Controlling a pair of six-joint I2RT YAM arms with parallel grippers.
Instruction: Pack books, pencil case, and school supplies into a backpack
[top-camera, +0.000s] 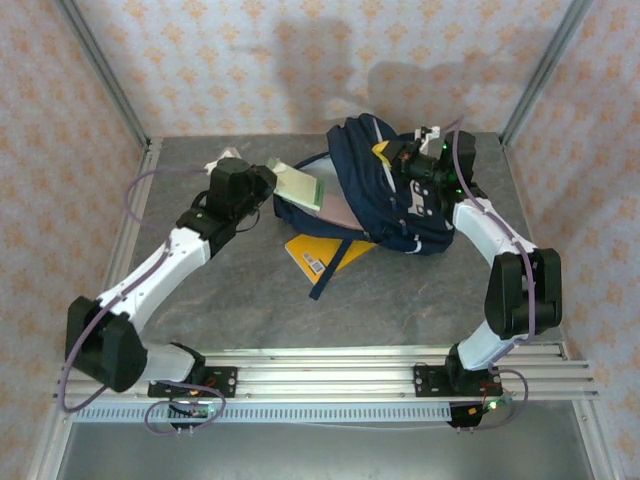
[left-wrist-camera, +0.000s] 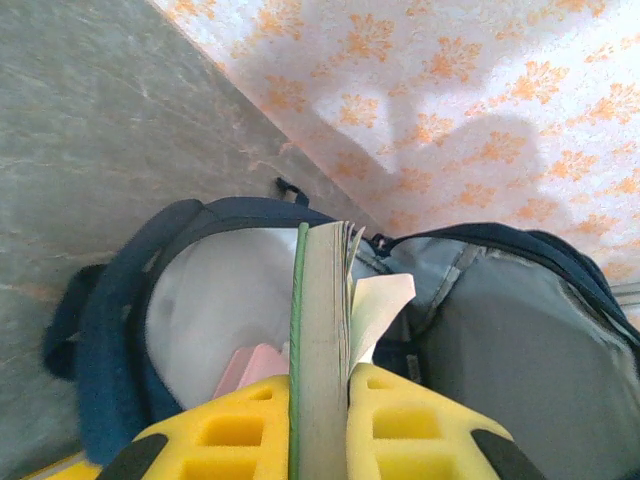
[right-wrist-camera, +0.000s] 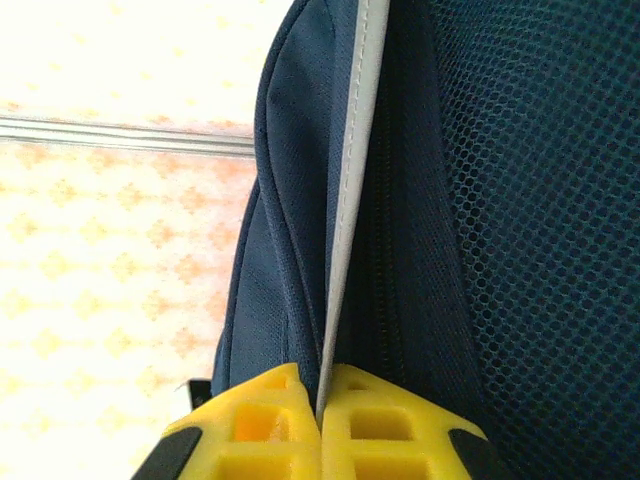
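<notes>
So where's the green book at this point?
In the top view the green book sits left of centre, clamped in the left gripper at the open mouth of the backpack, beyond the orange-yellow book.

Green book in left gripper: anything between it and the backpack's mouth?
Nothing visible. The small green softcover book, clamped in the left gripper, points into the open navy-blue fabric backpack, whose edge the right gripper pinches. A pink flat item lies inside beside the book, not across it.
</notes>
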